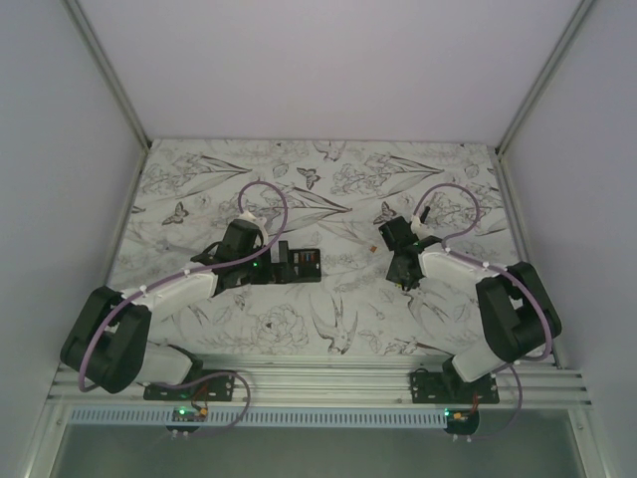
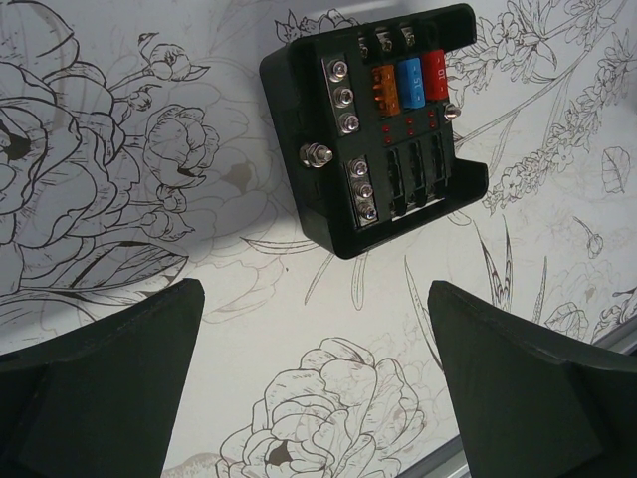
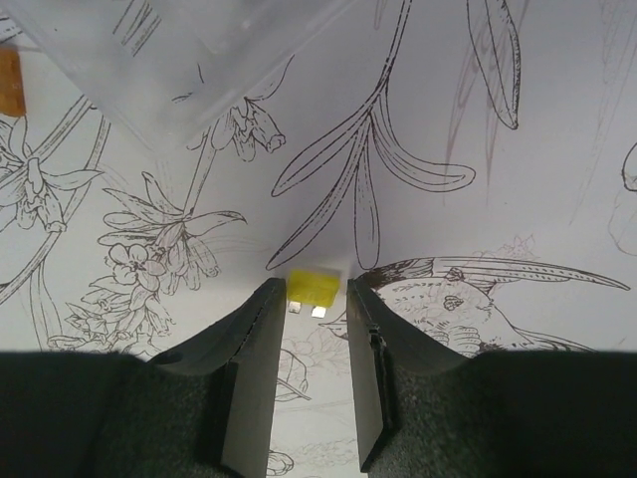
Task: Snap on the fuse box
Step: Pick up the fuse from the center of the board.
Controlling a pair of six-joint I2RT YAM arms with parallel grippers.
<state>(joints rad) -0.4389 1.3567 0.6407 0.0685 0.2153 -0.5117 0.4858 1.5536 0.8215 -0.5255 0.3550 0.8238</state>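
Note:
The fuse box (image 1: 302, 264) is a small black box on the flower-print table, just right of my left gripper (image 1: 276, 262). In the left wrist view the fuse box (image 2: 373, 129) lies face up ahead of the fingers, showing orange, blue and red fuses and several empty slots. My left gripper (image 2: 314, 294) is wide open and empty, short of the box. My right gripper (image 1: 401, 271) is low over the table to the right. In the right wrist view the right gripper (image 3: 317, 291) is part open around a small yellow fuse (image 3: 315, 284) at its fingertips.
A clear plastic cover (image 3: 169, 60) lies on the table ahead and to the left of the right gripper. A small orange bit (image 3: 8, 80) sits at that view's left edge. White walls enclose the table, and a metal rail (image 1: 318, 383) runs along its near edge.

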